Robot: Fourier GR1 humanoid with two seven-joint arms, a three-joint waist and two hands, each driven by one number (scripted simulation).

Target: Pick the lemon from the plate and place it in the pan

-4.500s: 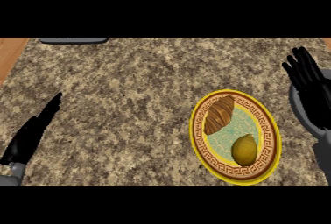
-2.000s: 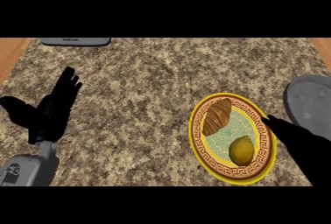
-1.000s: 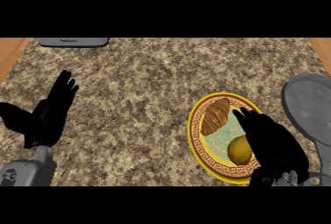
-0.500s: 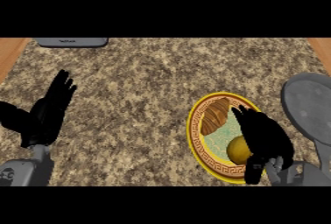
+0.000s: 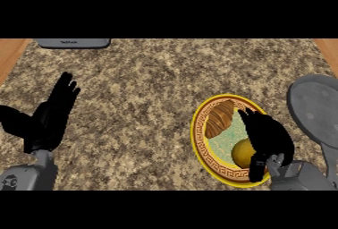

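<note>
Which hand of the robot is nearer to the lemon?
The right hand. It is above the plate, directly beside the lemon, at its right in the view. The left hand rests open at the counter's left side, far from the plate.

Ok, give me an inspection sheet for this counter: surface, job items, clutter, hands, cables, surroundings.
Surface: speckled stone counter.
Job's things: lemon on the yellow-rimmed plate; grey pan at the right edge, nothing in the part that shows.
Clutter: croissant on the plate beyond the lemon; grey object at the far edge.
Hands: right hand open over the plate beside the lemon, contact unclear; left hand open, resting at the left.
Cables: nothing seen.
Surroundings: wood past the counter's far corners.
</note>
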